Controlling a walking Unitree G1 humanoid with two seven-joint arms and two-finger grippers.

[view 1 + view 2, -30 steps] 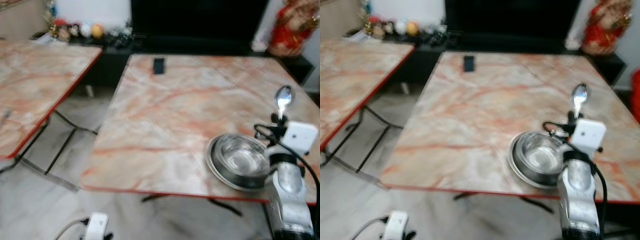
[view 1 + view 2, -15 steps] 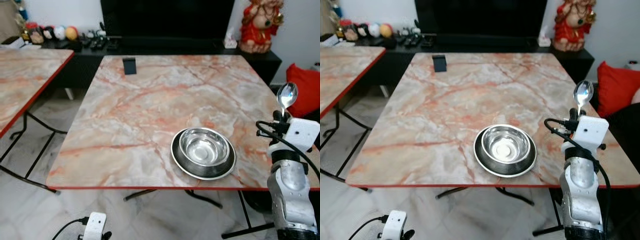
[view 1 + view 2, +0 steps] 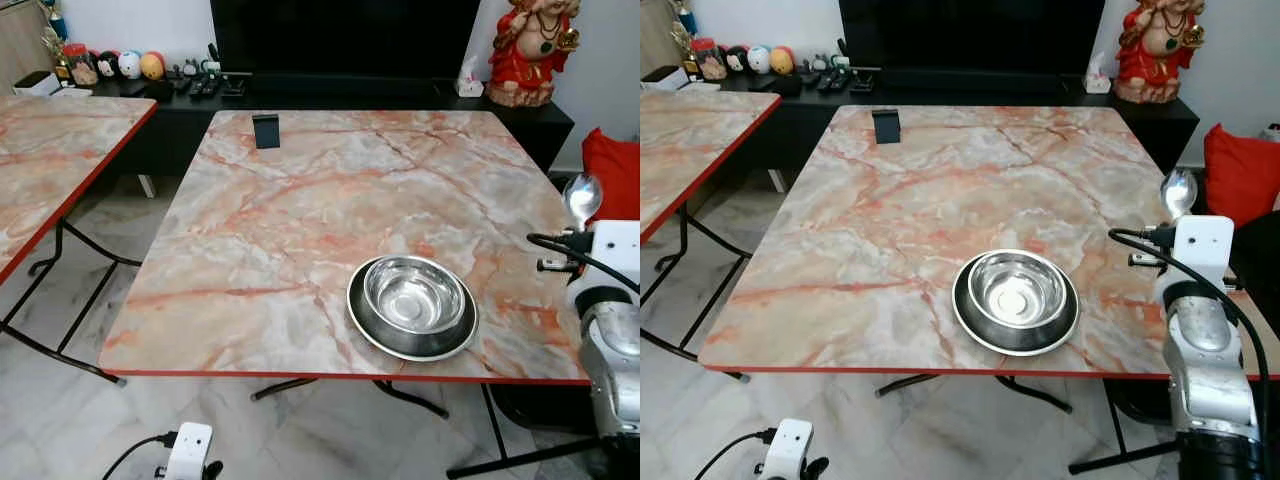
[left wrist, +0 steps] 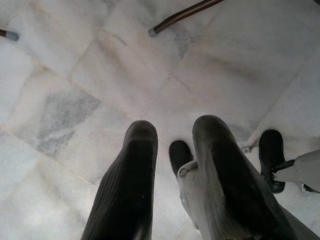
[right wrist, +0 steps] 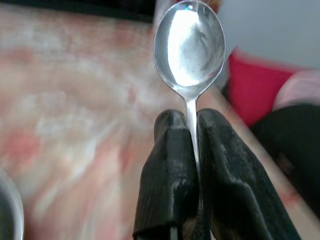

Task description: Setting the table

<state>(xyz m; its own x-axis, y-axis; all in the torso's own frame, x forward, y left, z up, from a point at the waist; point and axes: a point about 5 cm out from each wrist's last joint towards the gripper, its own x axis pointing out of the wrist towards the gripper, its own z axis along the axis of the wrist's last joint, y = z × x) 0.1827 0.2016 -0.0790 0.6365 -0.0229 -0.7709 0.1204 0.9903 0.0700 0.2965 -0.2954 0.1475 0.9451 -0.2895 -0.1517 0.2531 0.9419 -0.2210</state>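
**Place the Spoon Beside the Bowl**

The right gripper is clamped on the spoon handle, raised at the table's right edge. Lower it flat, just beside the steel bowl and plate, without striking either. The left gripper, fingers apart, hangs over the floor. A black phone stand sits well apart.

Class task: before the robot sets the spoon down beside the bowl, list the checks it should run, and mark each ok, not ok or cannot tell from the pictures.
1. Spoon clamped by its handle in the right end effector: ok.
2. Spoon bowl pointing up, away from the fingers: ok.
3. Steel bowl sits in its plate on the table: ok.
4. Bare marble to the bowl's right for the spoon: ok.
5. Left end effector hangs over the floor, away from the table: ok.
6. Spoon clean: cannot tell.
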